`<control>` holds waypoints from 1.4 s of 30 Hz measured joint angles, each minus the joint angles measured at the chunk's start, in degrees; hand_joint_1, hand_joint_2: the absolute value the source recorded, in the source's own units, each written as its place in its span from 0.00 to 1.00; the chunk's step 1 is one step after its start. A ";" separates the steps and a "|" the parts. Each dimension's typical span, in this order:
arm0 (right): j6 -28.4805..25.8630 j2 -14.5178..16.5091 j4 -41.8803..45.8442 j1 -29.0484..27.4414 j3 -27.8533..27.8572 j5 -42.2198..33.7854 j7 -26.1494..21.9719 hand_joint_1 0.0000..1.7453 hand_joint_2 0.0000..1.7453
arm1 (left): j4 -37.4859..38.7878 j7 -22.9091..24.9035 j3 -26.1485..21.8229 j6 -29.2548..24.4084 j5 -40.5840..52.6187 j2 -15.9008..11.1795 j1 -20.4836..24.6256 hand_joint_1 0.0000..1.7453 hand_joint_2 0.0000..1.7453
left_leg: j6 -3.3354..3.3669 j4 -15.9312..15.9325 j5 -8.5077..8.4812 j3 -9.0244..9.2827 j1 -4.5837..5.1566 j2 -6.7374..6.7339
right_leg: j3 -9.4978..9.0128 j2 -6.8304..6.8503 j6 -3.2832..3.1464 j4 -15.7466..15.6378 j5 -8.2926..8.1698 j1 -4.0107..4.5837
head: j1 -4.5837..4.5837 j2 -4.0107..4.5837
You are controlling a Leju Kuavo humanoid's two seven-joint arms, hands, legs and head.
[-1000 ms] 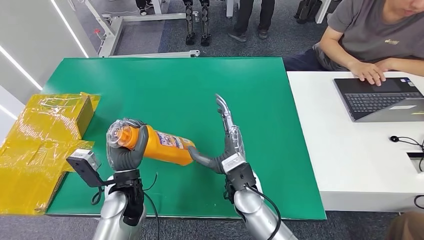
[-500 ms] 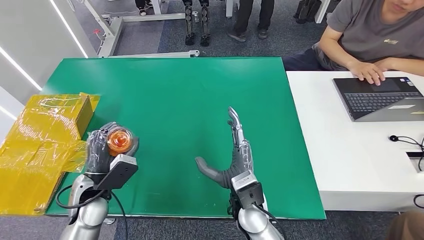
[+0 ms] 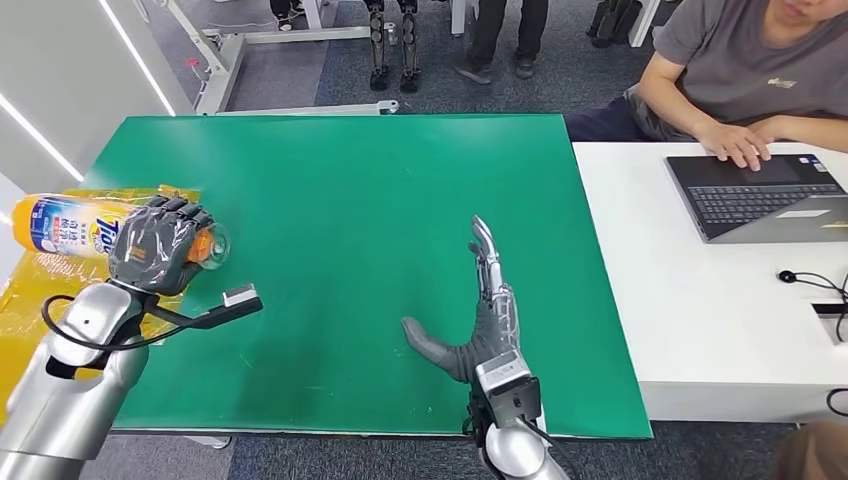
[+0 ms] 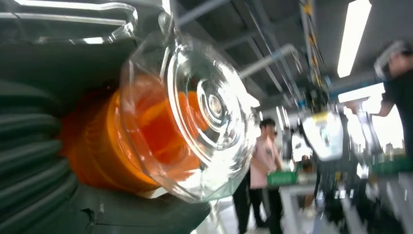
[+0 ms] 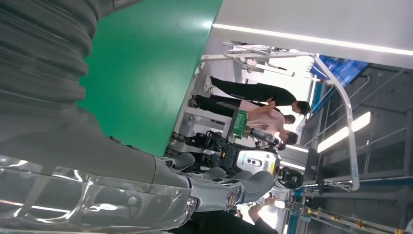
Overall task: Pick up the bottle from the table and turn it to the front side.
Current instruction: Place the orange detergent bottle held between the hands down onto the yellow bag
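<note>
Green table [image 3: 340, 190] w/ yellow box [image 3: 60, 300] alongside

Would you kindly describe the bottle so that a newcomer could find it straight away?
Start at the green table and go to its left edge, where yellow wrapped boxes lie. Above them the robot's left hand holds the bottle on its side. It is the only orange bottle here, with a blue and white label and a clear cap.

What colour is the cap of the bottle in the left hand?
The cap is clear, transparent plastic over the orange bottle that the left hand grips; the left wrist view shows it best.
</note>
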State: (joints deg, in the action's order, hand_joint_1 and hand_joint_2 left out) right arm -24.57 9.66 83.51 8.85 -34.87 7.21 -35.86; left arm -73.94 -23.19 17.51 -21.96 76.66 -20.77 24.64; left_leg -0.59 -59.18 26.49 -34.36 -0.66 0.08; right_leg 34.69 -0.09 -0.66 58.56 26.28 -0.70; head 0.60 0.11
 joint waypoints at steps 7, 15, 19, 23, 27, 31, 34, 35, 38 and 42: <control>-0.14 -0.02 1.35 -0.72 0.14 0.19 -0.23 0.00 1.00 | 13.85 -1.75 7.89 4.25 1.65 -1.40 8.50 1.00 1.00 | 0.00 -0.01 0.00 0.00 0.00 -0.04 | 0.00 -0.03 0.00 0.00 -0.01 0.00 | 0.00 0.00; -0.36 -0.30 3.19 -1.45 0.33 0.33 0.03 0.00 1.00 | 25.08 -2.78 13.89 6.88 1.88 -2.25 12.53 1.00 1.00 | -0.02 0.01 0.02 0.00 -0.02 -0.14 | 0.02 -0.15 -0.01 0.01 0.00 0.00 | -0.01 0.00; -0.66 -0.66 3.65 -1.82 0.36 0.35 0.03 0.00 1.00 | 27.86 -3.14 15.54 7.33 1.18 -3.61 12.62 1.00 1.00 | -0.02 0.01 0.02 -0.01 -0.03 -0.16 | 0.04 -0.17 -0.01 0.02 0.00 0.00 | -0.01 0.00; -1.19 -1.13 3.69 -1.89 0.36 0.13 0.03 0.00 1.00 | 28.80 -3.12 16.84 8.79 0.31 -5.86 12.05 1.00 1.00 | -0.02 0.02 0.02 -0.02 -0.03 -0.19 | 0.04 -0.20 -0.01 0.03 0.00 0.00 | -0.01 0.00; -1.30 -1.55 3.69 -1.88 0.35 -0.08 0.03 0.00 1.00 | 29.24 -3.16 17.69 9.55 -0.36 -8.00 11.01 1.00 1.00 | -0.02 0.02 0.02 -0.02 -0.03 -0.15 | 0.04 -0.16 -0.01 0.02 0.00 0.00 | -0.01 0.00; -1.33 -1.92 3.70 -1.86 0.33 -0.49 0.03 0.00 1.00 | 29.44 -3.43 18.25 9.89 -0.88 -9.10 10.33 1.00 1.00 | -0.02 0.02 0.02 -0.03 -0.03 -0.14 | 0.03 -0.14 -0.01 0.02 0.00 0.00 | -0.01 0.00; -1.37 -2.22 3.69 -1.86 0.29 -0.91 0.03 0.00 1.00 | 29.56 -3.65 18.89 9.84 -1.09 -9.25 10.19 1.00 1.00 | -0.02 0.02 0.02 -0.03 -0.02 -0.13 | 0.02 -0.13 -0.01 0.02 0.00 0.00 | -0.01 0.00; -1.37 -2.30 3.69 -1.86 0.27 -1.04 0.03 0.00 1.00 | 29.61 -3.73 19.13 9.80 -1.16 -9.24 10.17 1.00 1.00 | -0.02 0.02 0.02 -0.03 -0.01 -0.12 | 0.01 -0.13 -0.01 0.02 0.00 0.00 | -0.01 0.00; -1.33 -2.53 3.69 -1.87 0.21 -1.31 0.00 0.00 1.00 | 29.80 -4.65 19.77 9.50 -1.51 -8.85 10.12 1.00 1.00 | -0.02 0.01 0.02 -0.02 0.00 -0.12 | 0.02 -0.12 -0.01 0.01 0.00 0.00 | -0.01 0.00; -1.23 -2.87 3.65 -1.85 -0.11 -1.81 -0.25 0.00 1.00 | 31.05 -5.62 21.21 7.39 -2.09 -6.26 10.14 1.00 1.00 | -0.02 0.00 0.02 -0.02 0.01 -0.06 | 0.01 -0.05 -0.01 0.00 0.00 -0.01 | -0.01 0.00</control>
State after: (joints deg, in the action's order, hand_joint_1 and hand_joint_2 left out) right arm -25.81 6.79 87.17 7.00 -34.98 5.40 -36.11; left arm -42.89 -28.82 38.71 -14.57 74.57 -27.04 34.78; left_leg -0.60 -59.18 26.51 -34.38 -0.65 0.02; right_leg 34.70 -0.14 -0.67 58.56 26.28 -0.71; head 0.60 0.11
